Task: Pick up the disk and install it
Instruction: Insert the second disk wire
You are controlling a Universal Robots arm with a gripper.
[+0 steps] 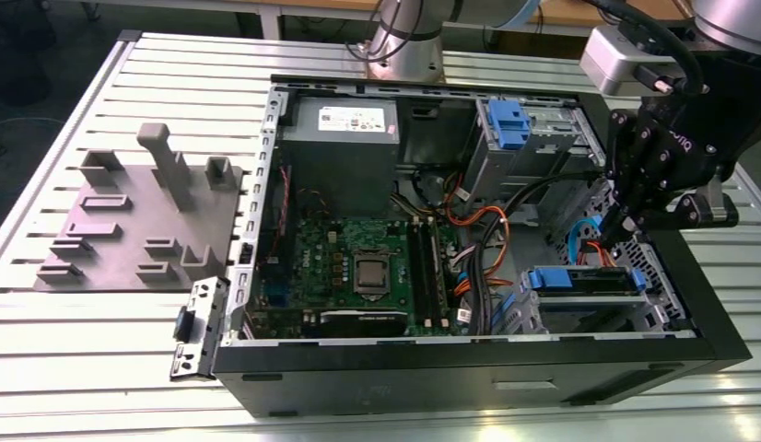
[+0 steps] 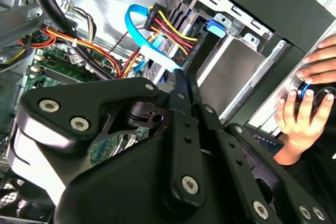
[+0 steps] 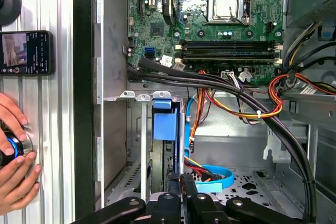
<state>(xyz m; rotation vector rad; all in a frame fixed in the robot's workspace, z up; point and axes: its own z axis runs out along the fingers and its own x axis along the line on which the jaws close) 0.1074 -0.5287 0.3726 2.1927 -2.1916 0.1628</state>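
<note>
While your gripper (image 1: 629, 224) hangs over the case's right side in the exterior view, its fingers look pressed together and hold the end of the blue cable. The disk (image 1: 586, 280) sits in its bay just below the fingertips, at about seven o'clock from them. Its long side runs from nine to three o'clock. The blue bracket (image 3: 164, 126) shows straight ahead in the first wrist view. A hand (image 3: 14, 163) rests on a knob outside the case.

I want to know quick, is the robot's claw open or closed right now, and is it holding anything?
Gripper: above the computer's drive cage; it is shut, and the end of the blue cable shows in its grip.
</note>
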